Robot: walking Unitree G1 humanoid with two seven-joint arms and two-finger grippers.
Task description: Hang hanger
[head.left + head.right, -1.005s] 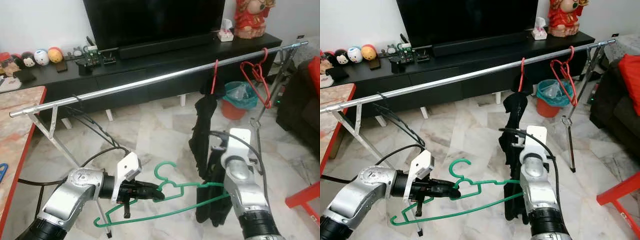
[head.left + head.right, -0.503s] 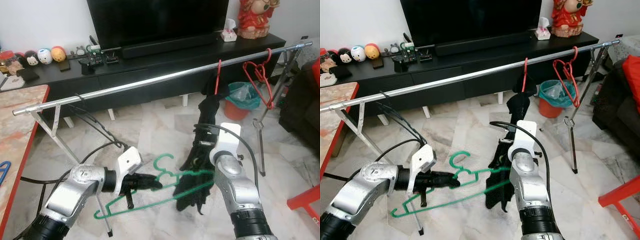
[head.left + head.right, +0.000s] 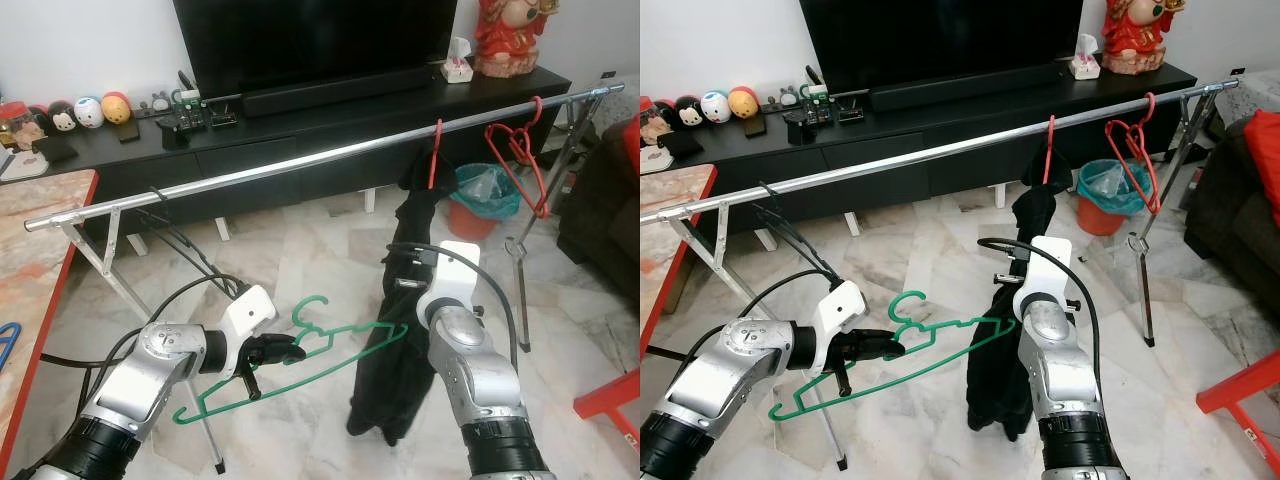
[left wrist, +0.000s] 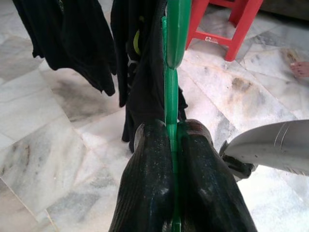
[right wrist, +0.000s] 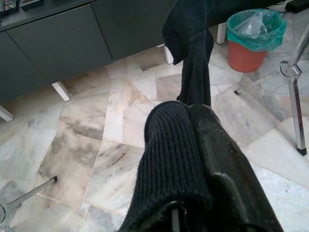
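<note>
the green hanger (image 3: pixel 300 360) is hanging in the air between the two arms, below and in front of the chrome clothes rail (image 3: pixel 320 160). its long axis is running from low near the robot's left side up toward the right, and its hook is pointing upward, curling toward the robot's right. the left gripper (image 3: pixel 285 348) is clamping the hanger just below the hook, its two black fingers (image 4: pixel 149 183) pressed tight against the green bar. a black garment (image 3: pixel 385 380) is behind the hanger's right end and hanging down toward the marble floor (image 3: pixel 300 250). the right gripper (image 5: pixel 193 145) is pinching that dark knitted cloth, its fingers closed with fabric wrapped around them.

on the rail, further right, a red hanger (image 3: pixel 434 150) is carrying another black garment (image 3: pixel 415 215), and two empty red hangers (image 3: pixel 520 160) are dangling near the rail's end. black hangers (image 3: pixel 180 240) are hanging from the rail's left part. behind are standing a black tv cabinet (image 3: pixel 300 120) with a tv (image 3: pixel 310 40), small round figures (image 3: pixel 85 110) and a red figurine (image 3: pixel 505 35). a lined orange bin (image 3: pixel 478 200) is sitting on the floor, and a red stool (image 3: pixel 610 400) at the right. no writing can be read.
</note>
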